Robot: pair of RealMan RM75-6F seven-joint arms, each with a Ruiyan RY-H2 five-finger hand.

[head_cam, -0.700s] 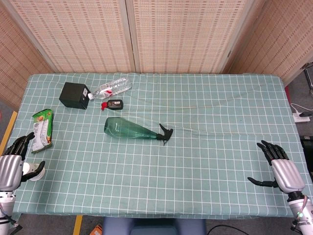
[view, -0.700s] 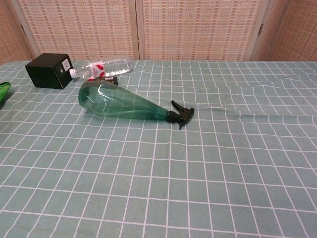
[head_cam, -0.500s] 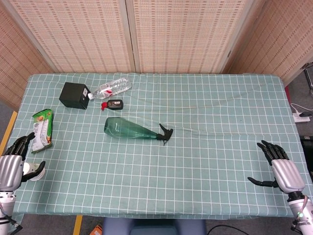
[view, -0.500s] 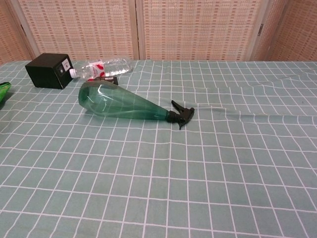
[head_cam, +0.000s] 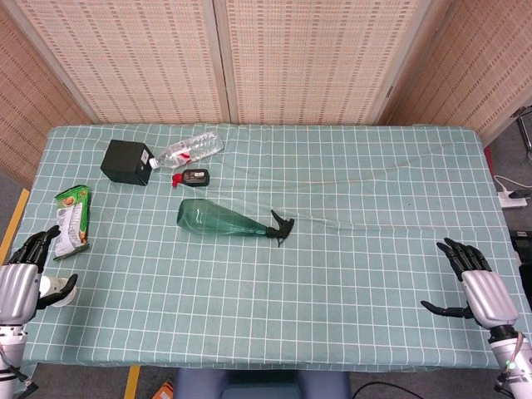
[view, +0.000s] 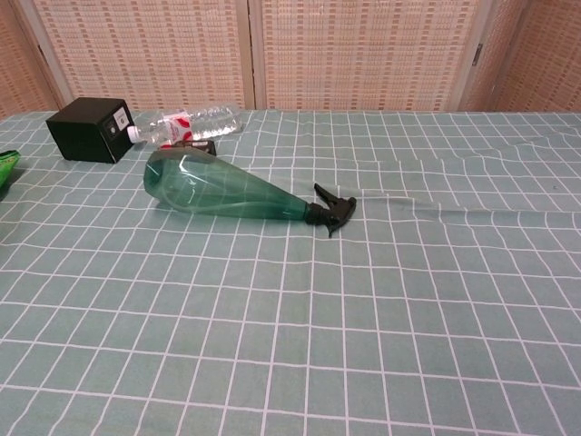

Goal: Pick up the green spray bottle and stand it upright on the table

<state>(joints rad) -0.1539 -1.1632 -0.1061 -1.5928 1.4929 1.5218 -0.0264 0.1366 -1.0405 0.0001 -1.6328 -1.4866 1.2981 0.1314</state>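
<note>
- The green spray bottle lies on its side near the middle of the tabletop, its wide base toward the left and its black trigger head toward the right. It rests on its rounded flank, so nothing props it and it could roll when touched.
- The left hand sits at the near left corner of the tabletop with its fingers spread and nothing in them.
- The right hand sits at the near right corner, likewise spread wide and holding nothing.
- Both hands are well apart from the bottle, which lies between them and farther back; it is somewhat closer to the left hand. Neither appears in the chest view.
- Judged from this, the pickup has not begun: both hands look parked at the edges, probably a start pose.
- Behind the bottle, near the far left, stand a black box, a clear water bottle lying down, and a small black and red item just beside them.
- A green snack packet lies near the left hand.
</note>
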